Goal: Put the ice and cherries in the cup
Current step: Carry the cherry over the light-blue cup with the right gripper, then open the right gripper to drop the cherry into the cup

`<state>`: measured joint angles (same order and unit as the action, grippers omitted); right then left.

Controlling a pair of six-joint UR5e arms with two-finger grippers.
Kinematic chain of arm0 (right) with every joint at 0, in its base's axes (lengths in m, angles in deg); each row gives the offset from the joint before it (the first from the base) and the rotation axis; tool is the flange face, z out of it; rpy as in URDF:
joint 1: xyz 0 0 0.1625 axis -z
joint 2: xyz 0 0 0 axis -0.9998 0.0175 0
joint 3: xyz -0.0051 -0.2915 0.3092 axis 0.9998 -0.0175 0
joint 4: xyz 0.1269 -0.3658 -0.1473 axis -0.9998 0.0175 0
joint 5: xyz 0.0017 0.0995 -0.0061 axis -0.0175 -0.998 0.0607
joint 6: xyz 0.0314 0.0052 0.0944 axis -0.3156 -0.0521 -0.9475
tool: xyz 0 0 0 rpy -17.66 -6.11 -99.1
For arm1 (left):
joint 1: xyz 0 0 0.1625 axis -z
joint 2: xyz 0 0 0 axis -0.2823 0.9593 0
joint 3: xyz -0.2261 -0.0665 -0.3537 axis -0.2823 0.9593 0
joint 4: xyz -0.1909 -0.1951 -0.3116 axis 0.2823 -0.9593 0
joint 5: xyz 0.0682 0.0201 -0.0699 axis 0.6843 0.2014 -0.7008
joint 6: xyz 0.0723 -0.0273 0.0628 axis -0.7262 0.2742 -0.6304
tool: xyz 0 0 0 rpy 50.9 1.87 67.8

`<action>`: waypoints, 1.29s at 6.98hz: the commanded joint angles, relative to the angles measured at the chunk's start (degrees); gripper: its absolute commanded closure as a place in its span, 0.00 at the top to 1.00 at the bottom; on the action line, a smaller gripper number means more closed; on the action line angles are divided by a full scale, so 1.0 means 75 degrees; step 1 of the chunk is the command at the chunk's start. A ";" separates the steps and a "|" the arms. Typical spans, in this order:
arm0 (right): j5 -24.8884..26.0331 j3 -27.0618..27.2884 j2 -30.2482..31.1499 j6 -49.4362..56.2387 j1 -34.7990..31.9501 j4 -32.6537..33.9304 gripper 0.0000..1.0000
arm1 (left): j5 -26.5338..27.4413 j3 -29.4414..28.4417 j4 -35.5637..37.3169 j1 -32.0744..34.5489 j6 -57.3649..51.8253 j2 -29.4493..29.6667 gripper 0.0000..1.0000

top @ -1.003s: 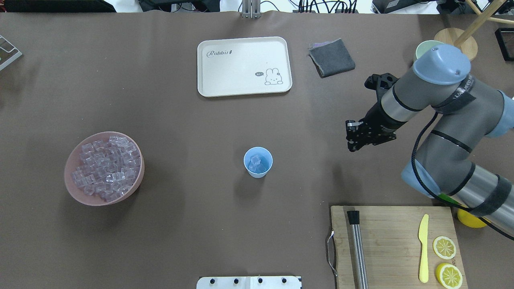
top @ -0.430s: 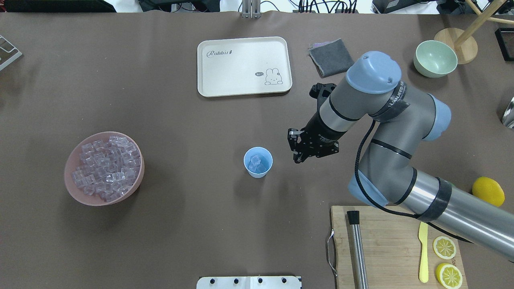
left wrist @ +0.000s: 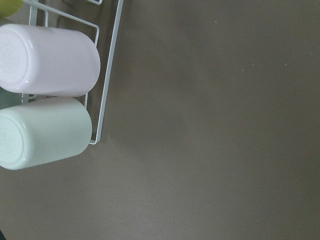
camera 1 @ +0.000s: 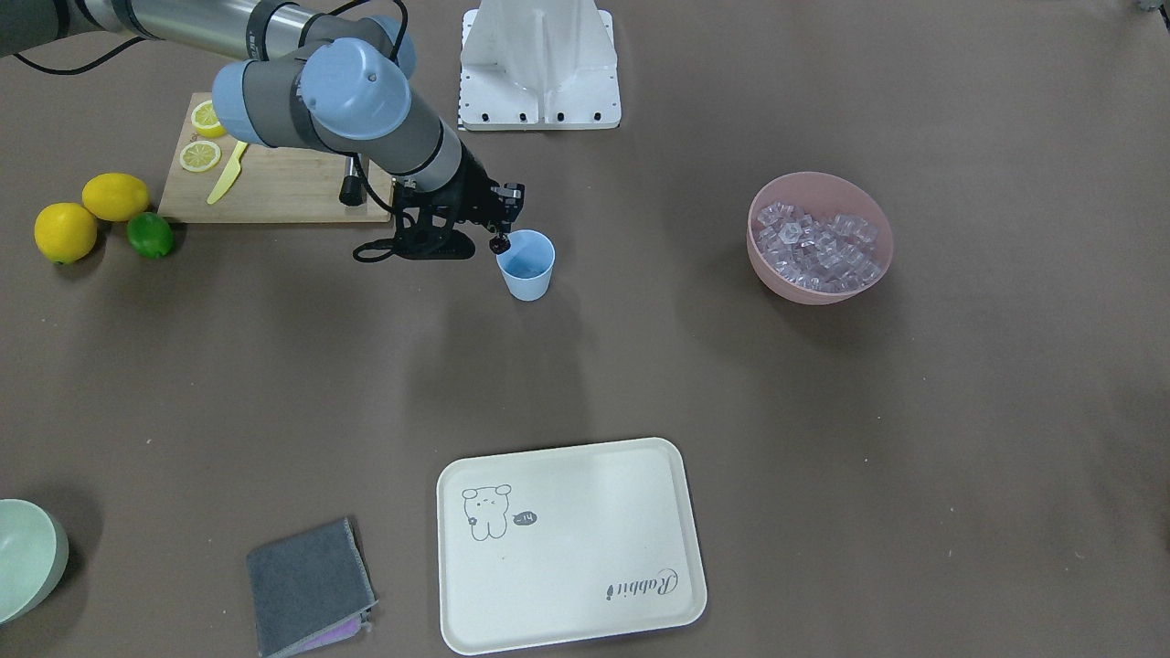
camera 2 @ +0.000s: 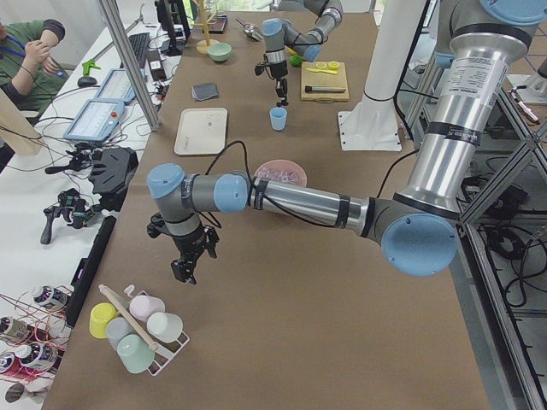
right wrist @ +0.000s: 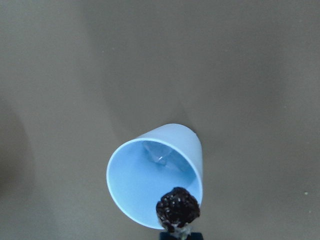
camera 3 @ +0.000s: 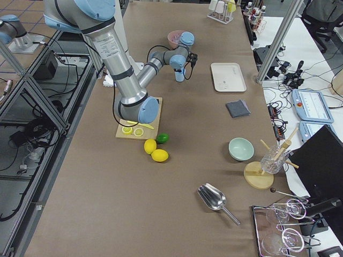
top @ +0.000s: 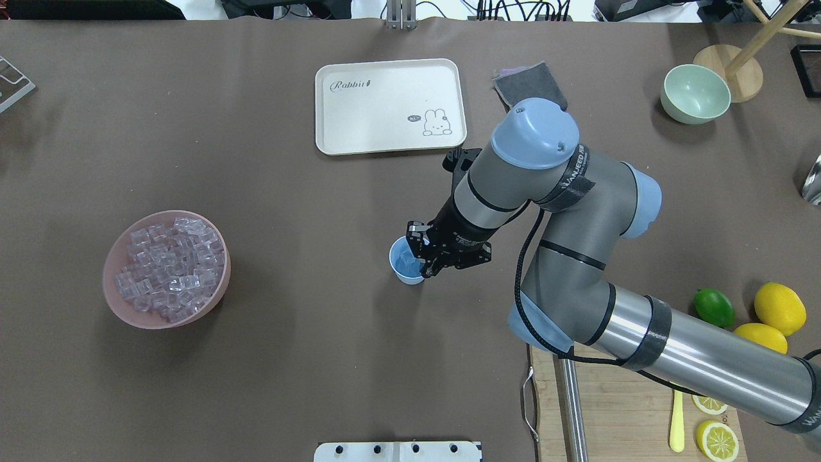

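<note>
The right arm reaches in over the middle of a brown table, and the right gripper (top: 426, 262) points down at the edge of the cup (top: 401, 260), a small light blue tumbler standing upright. Its fingers are clamped together on the cherries (right wrist: 178, 207), seen as a dark maroon, bumpy lump at the fingertips. In the right wrist view the cherries hang over the cup's rim on the side nearest the arm; whether they touch the rim cannot be told. A few clear cubes of ice (right wrist: 160, 155) lie at the bottom of the cup. Well apart from it, towards the robot's left, a pink bowl (top: 110, 256) is heaped with many more cubes. A cream tray (top: 385, 106) with a rabbit drawing lies beyond the cup, apart from it. The left gripper (camera 2: 184, 272) shows only in the side view, low over the far end of the table beside a wire rack (left wrist: 107, 75) of cups lying on their sides, and its fingers are wide apart.
</note>
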<state>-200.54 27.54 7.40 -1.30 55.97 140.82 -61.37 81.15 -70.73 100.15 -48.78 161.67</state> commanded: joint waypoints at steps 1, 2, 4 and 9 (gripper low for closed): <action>0.0109 -0.0296 -0.0250 -0.0196 0.0137 -0.0322 0.00 | -0.0003 -0.0007 -0.0123 0.0000 -0.0003 -0.0067 0.97; 0.0121 -0.0391 -0.0239 -0.0394 0.0184 -0.0546 0.00 | -0.0004 0.0004 -0.0112 0.0000 0.0021 -0.0067 0.97; 0.0133 -0.0415 -0.0204 -0.0326 0.0208 -0.0560 0.77 | 0.0008 -0.0007 -0.0123 0.0000 0.0021 -0.0067 0.97; 0.0169 -0.0660 -0.0075 0.0128 -0.0188 -0.0467 1.00 | -0.0003 -0.0019 -0.0100 0.0000 0.0056 -0.0020 0.97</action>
<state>-199.22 23.68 6.29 -2.61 56.35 136.85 -61.32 81.07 -71.56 100.15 -48.46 161.33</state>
